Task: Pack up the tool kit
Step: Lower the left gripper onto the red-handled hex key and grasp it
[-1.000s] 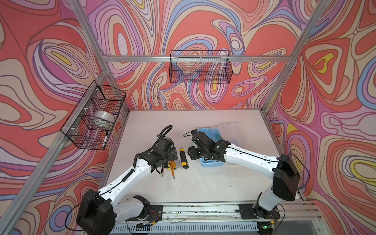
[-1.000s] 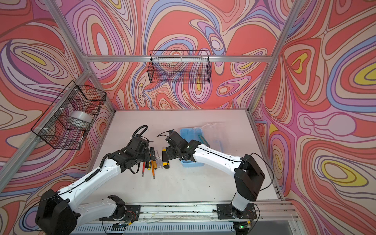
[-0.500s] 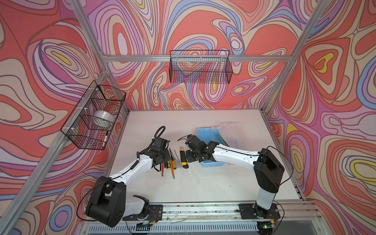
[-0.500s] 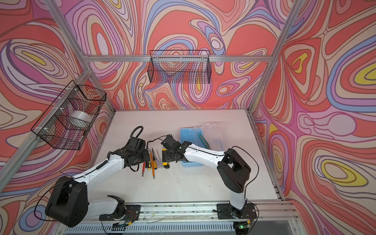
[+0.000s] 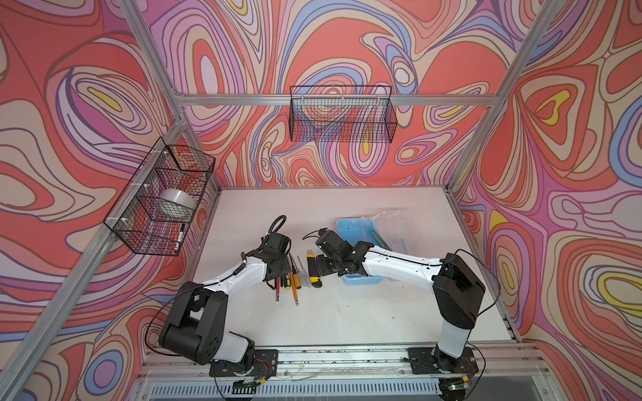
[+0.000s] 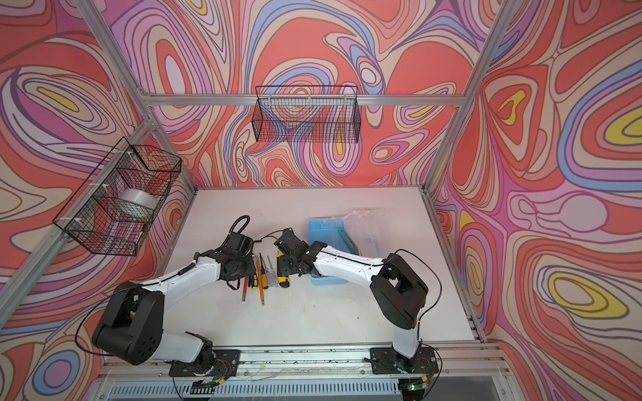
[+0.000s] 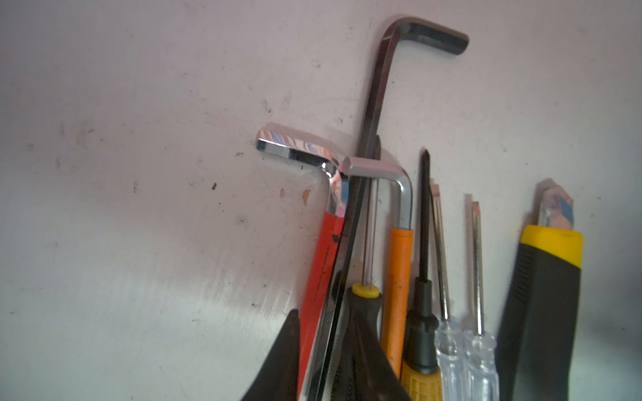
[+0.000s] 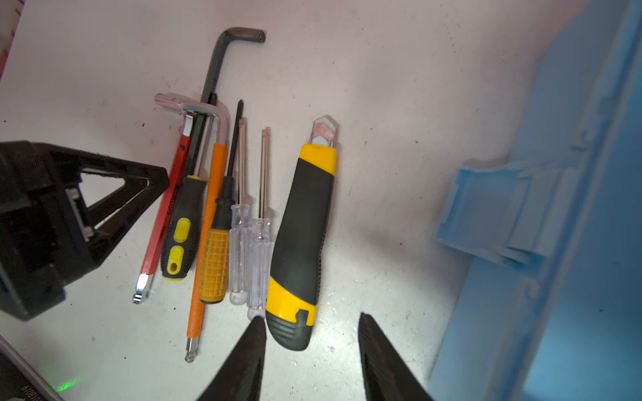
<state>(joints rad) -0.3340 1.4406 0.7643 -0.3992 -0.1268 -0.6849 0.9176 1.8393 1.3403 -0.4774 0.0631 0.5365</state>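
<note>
Lying on the white tabletop (image 5: 347, 323): a row of hand tools, side by side, just left of the tool kit box (image 5: 347, 225) in both top views
Row, outermost to nearest the box: red-sleeved hex key (image 8: 166, 211), black hex key (image 8: 213, 73) lying over it, black-and-yellow screwdriver (image 8: 179, 225), orange-sleeved hex key (image 8: 215, 166), orange-handled screwdriver (image 8: 215, 267), two clear-handled screwdrivers (image 8: 239, 250), yellow-and-black utility knife (image 8: 302, 222)
Left gripper (image 7: 324, 347): is hanging low over the outer end of the row; its jaws are standing narrow on either side of the red-sleeved hex key and the black hex key's long shaft, close against them; whether they are clamping I cannot tell
Right gripper (image 8: 311, 316): is hovering at the knife's butt end with jaws spread wider than the knife; one finger (image 8: 248, 354) is sitting just beside the butt, the other is standing clear of it; it is holding nothing
Where the tool kit box is: sitting on the tabletop, partly under the right arm (image 5: 399, 264), its clear lid (image 5: 396, 225) lying open on the side away from the tools, its light-blue latch (image 8: 503, 215) facing the knife
Inside the box: a slim teal item (image 5: 378, 237) is lying there; what it is I cannot tell
</note>
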